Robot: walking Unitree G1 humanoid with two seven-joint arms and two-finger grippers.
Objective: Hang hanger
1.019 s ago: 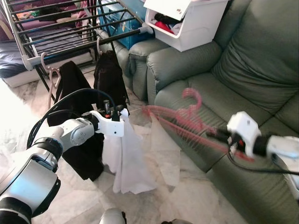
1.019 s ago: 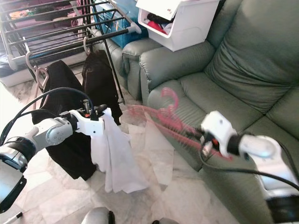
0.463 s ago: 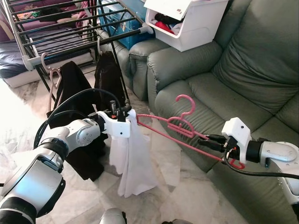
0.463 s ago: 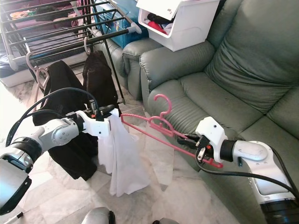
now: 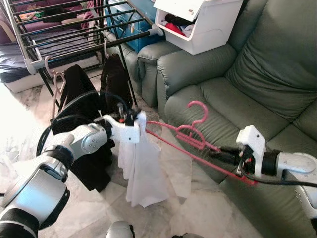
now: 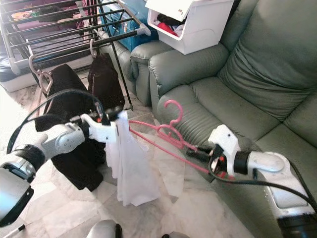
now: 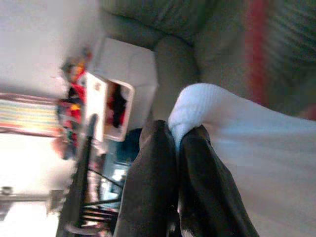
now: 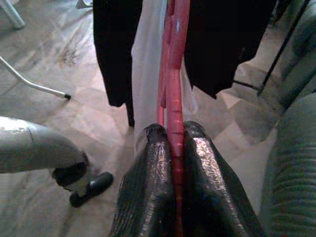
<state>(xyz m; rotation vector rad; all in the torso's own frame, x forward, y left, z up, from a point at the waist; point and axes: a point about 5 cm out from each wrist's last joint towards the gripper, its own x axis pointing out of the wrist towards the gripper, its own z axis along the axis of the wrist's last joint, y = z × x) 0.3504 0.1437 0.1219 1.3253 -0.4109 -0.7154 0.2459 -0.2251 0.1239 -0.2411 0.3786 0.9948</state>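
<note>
Right claw pinches the pink hanger mid-frame, held over the floor just in front of the green sofa. Left claw pinches the top of a white cloth hanging down at centre-left; drying rack upper left

we are seeing a pink plastic hanger held roughly upright in the air in front of the green couch, its hook curling upward over the seat cushion. one long arm is running toward the white garment, which is hanging limp above the marble floor, its top edge bunched up.
</note>
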